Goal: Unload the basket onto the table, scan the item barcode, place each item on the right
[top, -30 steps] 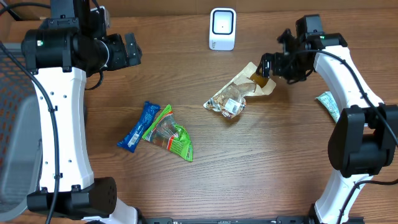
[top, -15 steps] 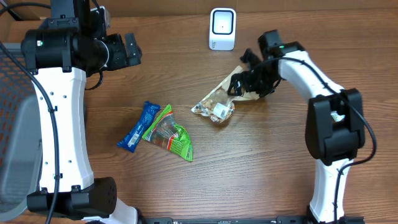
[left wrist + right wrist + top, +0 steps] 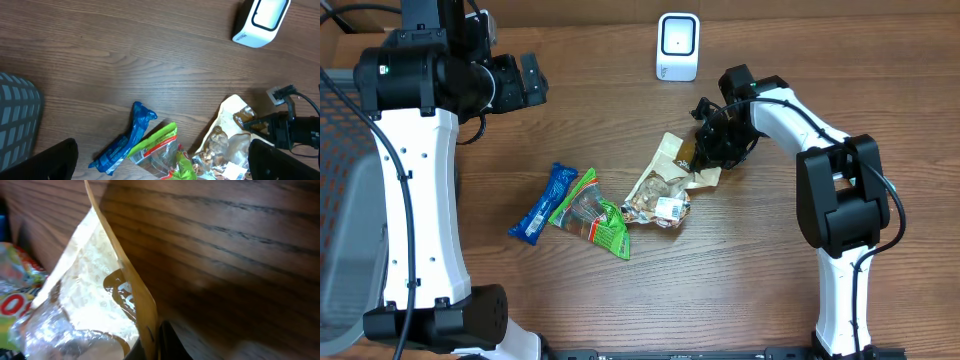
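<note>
The item, a tan-and-clear snack bag (image 3: 660, 190) with a white barcode label, lies mid-table, touching the green bag (image 3: 598, 218). My right gripper (image 3: 707, 150) is shut on the bag's tan top edge; in the right wrist view that edge (image 3: 127, 285) runs down between the dark fingers (image 3: 167, 342). The white barcode scanner (image 3: 678, 45) stands at the back of the table. My left gripper (image 3: 527, 80) hovers open at the far left, holding nothing. From the left wrist I see the snack bag (image 3: 225, 145), the scanner (image 3: 262, 20) and the right gripper (image 3: 287, 131).
A blue packet (image 3: 542, 200) lies beside the green bag, left of centre; both also show in the left wrist view, the blue packet (image 3: 125, 142) and the green bag (image 3: 160, 150). A grey mesh surface (image 3: 340, 200) borders the table's left edge.
The right arm swung left from the table's right side and its gripper shut on the snack bag's top edge. The bag slid left and down against the green bag. The left arm stayed still.
</note>
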